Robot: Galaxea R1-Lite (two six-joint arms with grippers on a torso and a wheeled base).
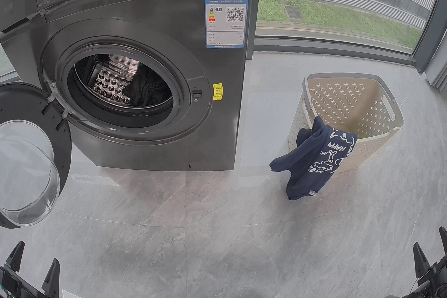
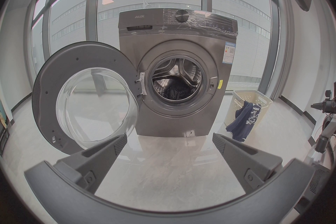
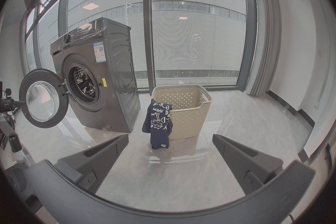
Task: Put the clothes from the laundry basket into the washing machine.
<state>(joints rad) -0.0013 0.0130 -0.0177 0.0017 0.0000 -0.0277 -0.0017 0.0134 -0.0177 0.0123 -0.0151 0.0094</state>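
a shirt (image 1: 316,159) is draped over the basket (image 1: 368,113) rim beside the open washer (image 1: 186,29); left gripper (image 2: 168,137) and right gripper (image 3: 169,137) are held spread.

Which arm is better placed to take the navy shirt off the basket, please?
Right: the right hand, open, sits on the basket's side, nearer the navy shirt; the left hand is by the washer door.

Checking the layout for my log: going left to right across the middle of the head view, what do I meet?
Open door → washing machine → laundry basket.
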